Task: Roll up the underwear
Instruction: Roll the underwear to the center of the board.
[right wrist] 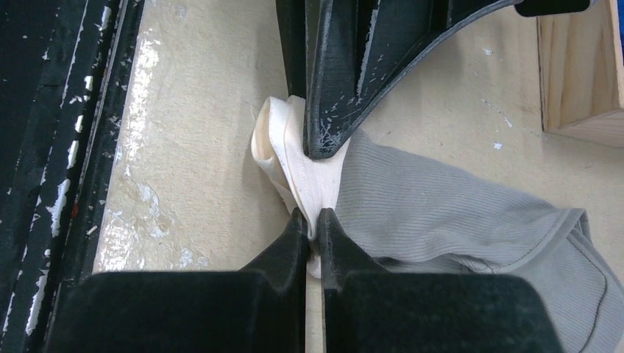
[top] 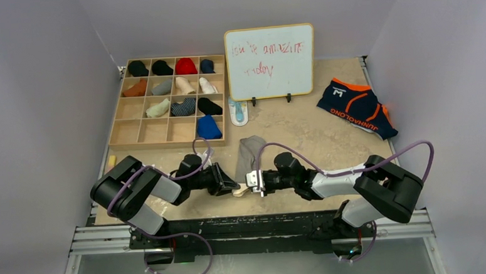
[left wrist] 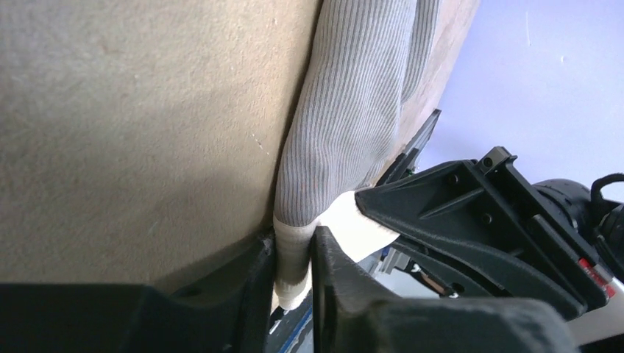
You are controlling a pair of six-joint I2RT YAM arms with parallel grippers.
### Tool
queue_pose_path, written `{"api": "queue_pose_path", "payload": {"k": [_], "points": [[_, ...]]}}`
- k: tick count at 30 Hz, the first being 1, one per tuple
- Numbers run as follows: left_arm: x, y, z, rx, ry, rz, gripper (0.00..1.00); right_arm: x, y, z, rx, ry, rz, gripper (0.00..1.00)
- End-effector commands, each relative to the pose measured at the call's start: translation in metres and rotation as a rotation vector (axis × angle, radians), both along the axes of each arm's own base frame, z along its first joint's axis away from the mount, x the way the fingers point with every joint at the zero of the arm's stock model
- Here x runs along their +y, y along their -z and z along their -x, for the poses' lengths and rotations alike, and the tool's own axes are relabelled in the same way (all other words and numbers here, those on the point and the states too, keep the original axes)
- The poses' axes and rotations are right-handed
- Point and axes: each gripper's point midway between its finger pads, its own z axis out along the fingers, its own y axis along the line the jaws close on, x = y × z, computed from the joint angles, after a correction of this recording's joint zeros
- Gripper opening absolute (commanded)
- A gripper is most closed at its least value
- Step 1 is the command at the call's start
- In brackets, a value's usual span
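The grey underwear (top: 250,152) lies folded into a narrow strip on the table's middle, its cream waistband at the near end. My left gripper (top: 233,186) is shut on that waistband from the left; in the left wrist view (left wrist: 294,254) the band is pinched between the jaws. My right gripper (top: 250,180) is shut on the same waistband from the right, shown in the right wrist view (right wrist: 313,220), with the grey underwear (right wrist: 456,213) trailing away. The two grippers face each other, almost touching. The navy underwear (top: 357,106) with orange trim lies flat at the far right.
A wooden sorting tray (top: 127,132) with rolled socks and garments in several cells stands at the back left. A whiteboard (top: 270,61) on a stand is at the back middle, a small blue-white item (top: 239,112) before it. The table's near edge rail (top: 251,227) is close below the grippers.
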Motion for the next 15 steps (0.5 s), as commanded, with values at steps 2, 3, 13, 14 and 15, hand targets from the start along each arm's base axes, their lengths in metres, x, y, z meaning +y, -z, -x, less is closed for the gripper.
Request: {"api": "queue_pose_path", "payload": {"k": [2, 3, 13, 14, 15], "points": [[0.008, 0.017, -0.001, 0.024, -0.045, -0.073, 0.10, 0.011, -0.007, -0.006, -0.093, -0.024, 0.017, 0.09], [0.007, 0.015, -0.003, 0.020, -0.047, -0.071, 0.06, 0.012, -0.006, -0.005, -0.104, -0.031, 0.035, 0.13], [0.006, 0.012, -0.010, 0.018, -0.070, -0.074, 0.00, 0.000, 0.018, 0.013, -0.172, -0.075, 0.220, 0.52], [0.006, 0.013, -0.010, 0.020, -0.073, -0.077, 0.00, -0.001, 0.019, 0.014, -0.179, -0.079, 0.229, 0.53], [0.006, 0.013, -0.010, 0.022, -0.073, -0.079, 0.00, -0.001, 0.018, 0.015, -0.191, -0.081, 0.231, 0.53]]}}
